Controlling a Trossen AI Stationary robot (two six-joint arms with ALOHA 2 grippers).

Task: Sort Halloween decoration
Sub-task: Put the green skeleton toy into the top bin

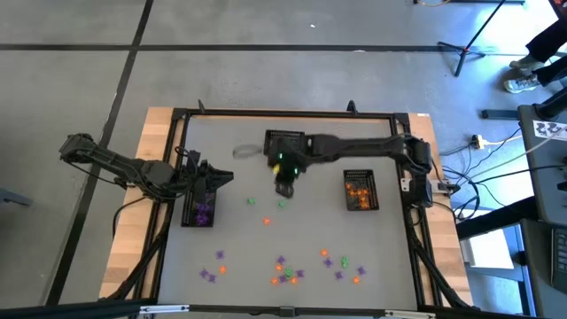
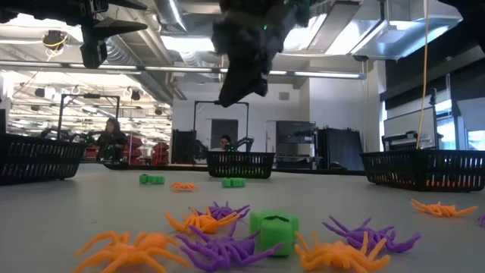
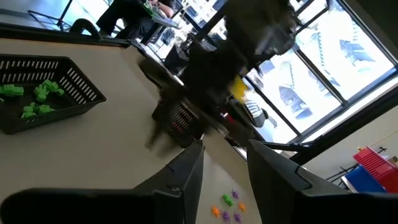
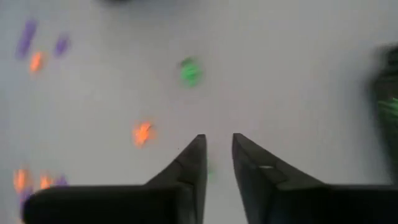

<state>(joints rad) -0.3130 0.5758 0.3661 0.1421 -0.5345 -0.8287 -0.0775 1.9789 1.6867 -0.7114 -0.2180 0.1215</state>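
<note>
Right up front in the low view there's a heap of plastic spiders (image 2: 220,235), orange and purple, piled around a chunky green block (image 2: 273,230); from above that's the scatter along the near edge of the surface (image 1: 390,248). Another orange spider (image 2: 442,208) sits off to the side. Further back, mid-surface, a couple of green bits (image 1: 283,203) and one orange piece (image 1: 266,221) lie loose.

The right tool (image 1: 284,188) hangs just above those, up off the surface, fingers (image 4: 193,163) parted a little with nothing between them that I can see. The left tool (image 1: 213,182) is parked over the basket with purple trinkets (image 1: 202,213) at the left side, fingers (image 3: 186,177) apart with a clear gap, empty.

On the right there's the basket of orange ones (image 1: 361,190), and at the far middle the basket holding green ones (image 3: 46,93), which the right arm reaches across.

Way back in the room, a seated person (image 2: 112,139) is at a desk
</note>
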